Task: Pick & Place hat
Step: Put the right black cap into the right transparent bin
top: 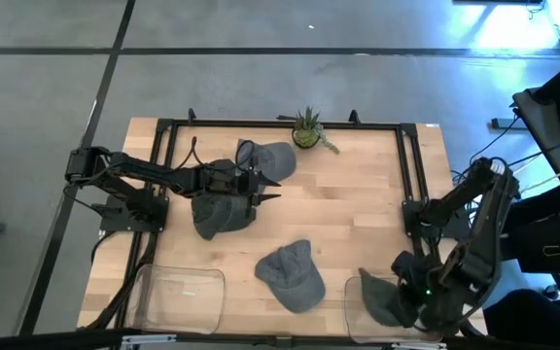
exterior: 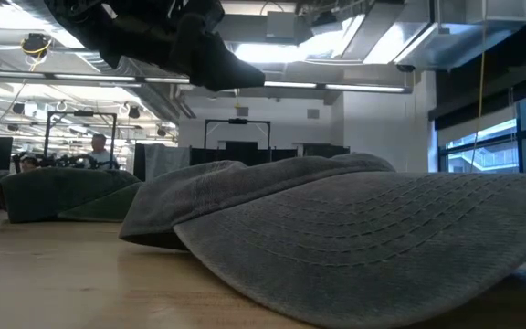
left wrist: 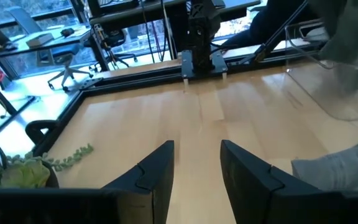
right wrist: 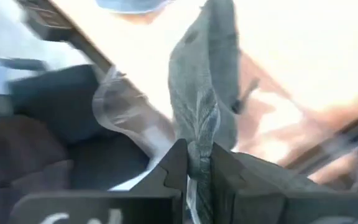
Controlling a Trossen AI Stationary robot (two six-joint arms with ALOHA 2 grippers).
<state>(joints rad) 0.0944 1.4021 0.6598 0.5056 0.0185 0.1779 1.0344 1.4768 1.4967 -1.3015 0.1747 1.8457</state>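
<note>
Several grey caps show in the high view. One cap (top: 272, 158) lies near the plant, a second cap (top: 220, 216) beside it, and a third cap (top: 291, 276) at the table's near middle, brim down on the wood (exterior: 354, 242). My left gripper (top: 266, 190) (left wrist: 194, 168) is open and hovers between the first two caps, touching nothing. My right gripper (top: 408, 292) (right wrist: 199, 163) is shut on a fourth cap (top: 379, 297) at the right clear bin (top: 358, 316). My right gripper pinches a fold of the grey cap's cloth (right wrist: 199, 146) between its two fingers. The rest of the cap (right wrist: 205, 74) stretches away beyond the fingertips, over the clear bin's wall (right wrist: 124, 102). Whether the cap rests on the bin's floor, I cannot tell.
A second clear bin (top: 178, 297) stands at the near left corner. A small potted plant (top: 307, 129) sits at the far edge (left wrist: 17, 171). A black frame (top: 411, 165) rims the table. People sit in the room behind (exterior: 99, 151).
</note>
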